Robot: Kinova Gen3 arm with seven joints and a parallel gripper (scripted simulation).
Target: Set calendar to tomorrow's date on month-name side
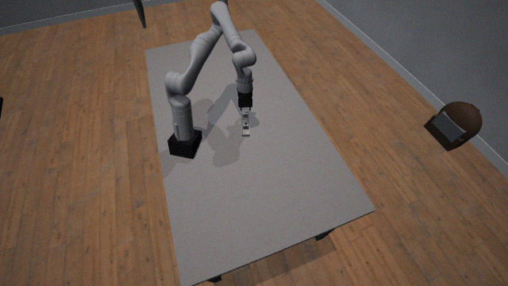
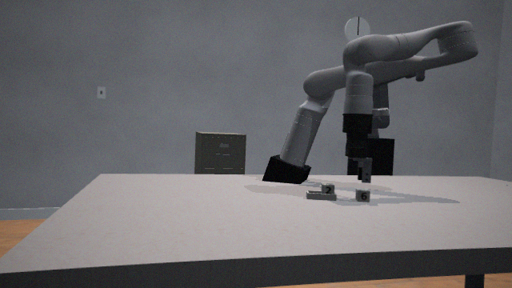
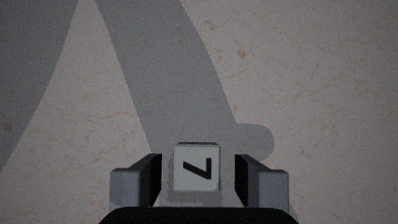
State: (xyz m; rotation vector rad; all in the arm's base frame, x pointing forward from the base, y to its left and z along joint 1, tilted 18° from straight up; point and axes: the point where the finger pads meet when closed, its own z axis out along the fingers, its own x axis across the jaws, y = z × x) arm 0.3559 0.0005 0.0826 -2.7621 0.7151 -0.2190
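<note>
One cube (image 2: 362, 196) (image 3: 196, 168) sat on the desk (image 2: 200, 224) (image 1: 254, 191) apart from the tray (image 2: 321, 196), its 6 facing the exterior view and a sideways 7 on top; the 2 cube (image 2: 328, 189) stood in the tray. I had the gripper (image 2: 363, 180) (image 3: 198, 172) wide open above it, holding nothing. Regrasping seemed in hand; next I needed a straight descent, then closing.

a plain room like a lab, robot arm (image 1: 202, 48) (image 2: 376, 48) on a table (image 1: 254, 191) (image 2: 240, 224), filing cabinet (image 2: 220, 154), wood floor (image 1: 79, 179) (image 2: 20, 232)

Dim, grainy pics; arm shadows on table (image 1: 278, 171) (image 2: 208, 224) (image 3: 325, 90)
</note>
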